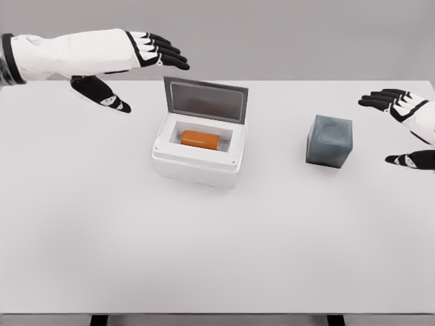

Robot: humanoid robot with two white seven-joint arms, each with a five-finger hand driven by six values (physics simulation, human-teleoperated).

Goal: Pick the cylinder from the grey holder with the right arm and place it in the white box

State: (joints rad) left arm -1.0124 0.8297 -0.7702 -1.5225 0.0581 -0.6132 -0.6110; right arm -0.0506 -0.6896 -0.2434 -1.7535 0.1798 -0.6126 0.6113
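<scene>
An orange cylinder (200, 140) lies on its side inside the white box (196, 166), whose grey lid (206, 99) stands raised at the back. The grey holder (329, 141), a cube with a round hollow on top, stands to the right of the box with nothing in it. My right hand (396, 129) hovers to the right of the holder, fingers spread, holding nothing. Above the table's far left, my left hand (139, 73) reaches toward the lid, fingers extended and apart from it.
The white table (204, 258) stretches wide in front of the box and holder. Its front edge runs along the bottom of the view, and a grey wall lies behind.
</scene>
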